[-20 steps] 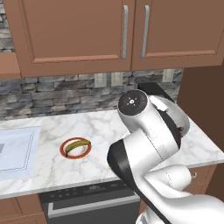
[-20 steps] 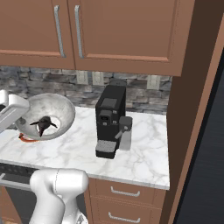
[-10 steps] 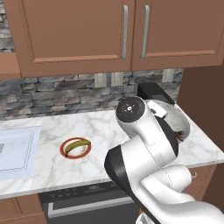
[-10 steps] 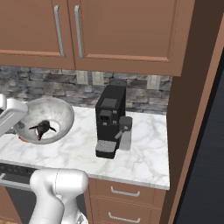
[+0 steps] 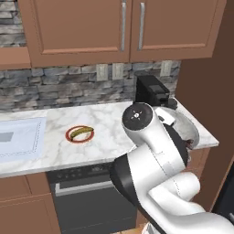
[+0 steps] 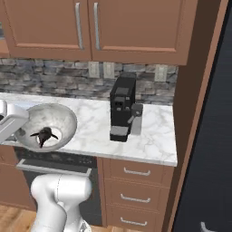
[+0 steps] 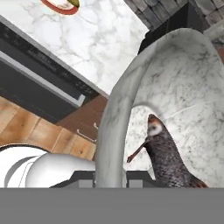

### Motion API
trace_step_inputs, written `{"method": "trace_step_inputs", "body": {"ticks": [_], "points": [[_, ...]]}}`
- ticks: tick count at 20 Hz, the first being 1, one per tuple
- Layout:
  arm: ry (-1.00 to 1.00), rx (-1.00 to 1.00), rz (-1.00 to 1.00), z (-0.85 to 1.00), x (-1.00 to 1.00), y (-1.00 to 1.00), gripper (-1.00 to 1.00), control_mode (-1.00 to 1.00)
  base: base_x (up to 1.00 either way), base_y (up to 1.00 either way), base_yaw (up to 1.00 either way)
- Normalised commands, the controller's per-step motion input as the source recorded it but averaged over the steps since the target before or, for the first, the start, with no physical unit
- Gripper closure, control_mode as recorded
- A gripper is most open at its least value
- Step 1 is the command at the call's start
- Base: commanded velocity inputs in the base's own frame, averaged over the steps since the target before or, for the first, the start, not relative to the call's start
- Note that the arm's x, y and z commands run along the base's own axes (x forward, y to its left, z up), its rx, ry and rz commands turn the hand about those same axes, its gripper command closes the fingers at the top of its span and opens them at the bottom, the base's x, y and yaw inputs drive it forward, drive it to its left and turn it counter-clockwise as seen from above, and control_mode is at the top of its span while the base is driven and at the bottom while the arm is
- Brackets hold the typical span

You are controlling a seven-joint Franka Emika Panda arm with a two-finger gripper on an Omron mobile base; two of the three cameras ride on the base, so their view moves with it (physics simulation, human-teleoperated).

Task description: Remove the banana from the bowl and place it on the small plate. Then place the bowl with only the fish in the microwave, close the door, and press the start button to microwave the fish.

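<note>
Already the bowl [image 6: 47, 124] is gripped at its rim by the closed pincer [image 7: 110, 177], fish [image 7: 168, 159] at one o'clock from it; the banana [image 5: 82, 132] is seen on the plate [image 5: 69, 135]

Arm bent high over near counter edge, elbow raised, forearm reaching right and down. Wrist rolled, so hand camera looks sideways. Tool [image 7: 110, 177] clamped tight on bowl [image 6: 61, 118] rim, fingertips mostly hidden at bottom of hand view. Bowl seems carried tilted, clear of counter [image 6: 154, 140].
</note>
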Motion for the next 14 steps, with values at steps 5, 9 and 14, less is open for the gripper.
{"method": "trace_step_inputs", "body": {"ticks": [5, 9, 14], "points": [[0.00, 0.00, 0.00, 0.00, 0.00, 0.00, 1.00, 1.00, -0.89, 0.61, -0.06], [0.00, 0.00, 0.00, 0.00, 0.00, 0.00, 1.00, 1.00, -0.75, 0.65, -0.04], [0.00, 0.00, 0.00, 0.00, 0.00, 0.00, 1.00, 1.00, -0.83, 0.01, -0.25]]}}
